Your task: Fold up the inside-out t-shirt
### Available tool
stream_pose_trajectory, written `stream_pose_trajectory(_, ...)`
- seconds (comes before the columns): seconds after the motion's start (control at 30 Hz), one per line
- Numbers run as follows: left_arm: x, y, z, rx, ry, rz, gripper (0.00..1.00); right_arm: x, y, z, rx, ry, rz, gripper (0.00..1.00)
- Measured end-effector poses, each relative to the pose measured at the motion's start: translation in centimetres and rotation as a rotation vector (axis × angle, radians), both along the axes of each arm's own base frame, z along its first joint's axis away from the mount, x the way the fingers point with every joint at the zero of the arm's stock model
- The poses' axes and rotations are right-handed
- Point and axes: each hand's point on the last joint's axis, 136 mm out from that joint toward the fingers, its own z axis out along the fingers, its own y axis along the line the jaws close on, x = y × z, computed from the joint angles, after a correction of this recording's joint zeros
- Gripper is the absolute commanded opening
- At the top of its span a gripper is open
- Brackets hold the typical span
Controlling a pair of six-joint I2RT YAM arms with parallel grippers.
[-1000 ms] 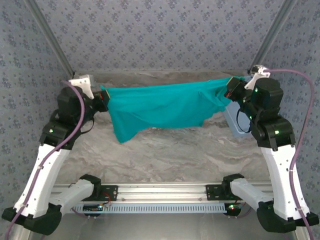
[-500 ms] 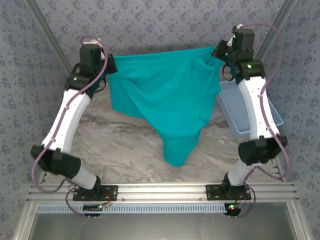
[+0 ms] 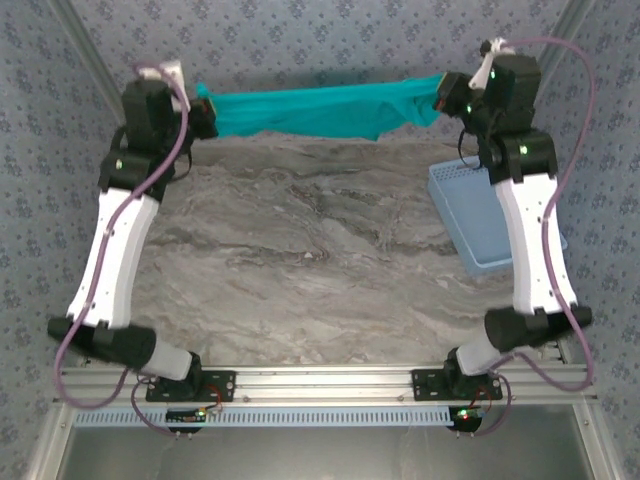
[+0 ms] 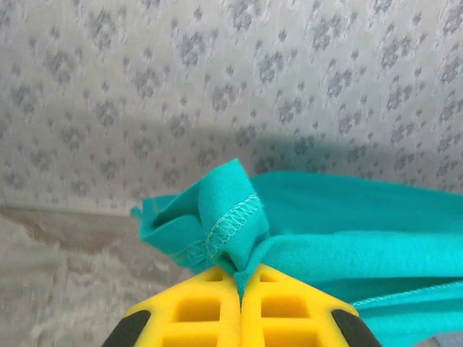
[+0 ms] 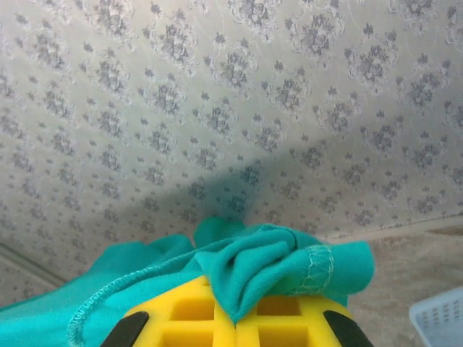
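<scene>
Top external view: the inside-out t-shirt [image 3: 320, 110] hangs as a narrow teal band strung between the two arms at the far side of the table [image 3: 300, 250], up against the patterned wall [image 3: 320, 40]. The soft cloth sags slightly in the middle, with gathered folds and a ragged lower edge — none of it lies flat on the grey marbled tabletop. The left gripper [image 3: 205, 115] pinches one end and the right gripper [image 3: 441, 101] pinches the other, both arms stretched up and away from their bases. A light blue mesh basket [image 3: 480, 215], rectangular and made of plastic, sits on the table's right side beneath the right arm.

In the left wrist view, the yellow ribbed fingers [image 4: 202, 307] meet tightly, with a bunched corner of the knit fabric clamped between them; a stitched hem curls over in a soft loop above the tips. In the right wrist view, the yellow pads [image 5: 181, 311] are likewise pressed together on a crumpled wad of teal cloth — its overlocked edge shows pale stitching.
</scene>
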Motion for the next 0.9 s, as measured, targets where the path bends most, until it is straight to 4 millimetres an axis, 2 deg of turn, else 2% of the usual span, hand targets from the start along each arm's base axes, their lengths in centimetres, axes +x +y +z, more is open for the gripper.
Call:
stream_pose_trajectory(0.07, -2.1, 0.4, -4.7, -0.017, 0.065, 0.004, 0.0, -2.1, 0.9, -3.1, -0.004, 0.044, 0.026, 0.0)
stream_pose_trajectory(0.1, -3.1, 0.6, -7.8, -0.028, 0.118, 0.008, 0.01, -3.2, 1.5, -5.7, -0.004, 0.084, 0.04, 0.01)
stream_pose_trajectory(0.13, -4.0, 0.7, -11.6, -0.045, 0.182, 0.014, 0.12, -3.9, 2.1, -8.7, -0.007, 0.133, 0.053, 0.09)
stream_pose_trajectory(0.17, -4.7, 0.7, -15.1, -0.055, 0.247, 0.018, 0.27, -4.6, 2.5, -11.6, -0.006, 0.186, 0.063, 0.25)
stream_pose_trajectory(0.2, -5.8, 0.6, -19.4, -0.074, 0.335, 0.022, 0.42, -5.3, 2.9, -15.5, -0.008, 0.255, 0.071, 0.39)
stream_pose_trajectory(0.23, -6.9, 0.7, -23.4, -0.088, 0.423, 0.029, 0.52, -5.9, 3.1, -19.7, -0.016, 0.34, 0.072, 0.44)
stream_pose_trajectory(0.3, -9.8, 0.8, -30.0, -0.117, 0.584, 0.048, 0.61, -7.6, 2.8, -27.3, -0.046, 0.513, 0.063, 0.48)
stream_pose_trajectory(0.33, -11.5, 0.9, -32.8, -0.126, 0.659, 0.06, 0.62, -8.9, 2.3, -30.9, -0.062, 0.607, 0.052, 0.5)
stream_pose_trajectory(0.37, -12.9, 1.2, -34.5, -0.133, 0.71, 0.074, 0.63, -10.0, 1.9, -33.1, -0.075, 0.674, 0.043, 0.53)
stream_pose_trajectory(0.4, -13.9, 1.3, -35.4, -0.138, 0.74, 0.084, 0.63, -11.2, 1.3, -35.1, -0.084, 0.739, 0.03, 0.55)
stream_pose_trajectory(0.43, -14.5, 1.4, -35.4, -0.143, 0.748, 0.087, 0.64, -12.0, 0.8, -36.0, -0.09, 0.779, 0.021, 0.57)
stream_pose_trajectory(0.57, -13.6, 1.6, -32.2, -0.156, 0.652, 0.086, 0.65, -12.7, 0.3, -36.3, -0.088, 0.818, 0.016, 0.57)
stream_pose_trajectory(0.63, -12.4, 1.6, -30.2, -0.153, 0.6, 0.09, 0.64, -13.0, 0.6, -36.3, -0.078, 0.83, 0.038, 0.54)
stream_pose_trajectory(0.7, -11.4, 1.7, -29.4, -0.143, 0.584, 0.099, 0.64, -13.2, 1.4, -36.7, -0.058, 0.851, 0.08, 0.53)
stream_pose_trajectory(0.8, -10.1, 1.9, -30.3, -0.112, 0.627, 0.131, 0.64, -12.8, 2.5, -38.8, -0.044, 0.919, 0.125, 0.53)
stream_pose_trajectory(0.9, -9.6, 2.4, -33.4, -0.068, 0.723, 0.171, 0.67, -11.8, 2.8, -41.4, -0.059, 0.982, 0.126, 0.56)
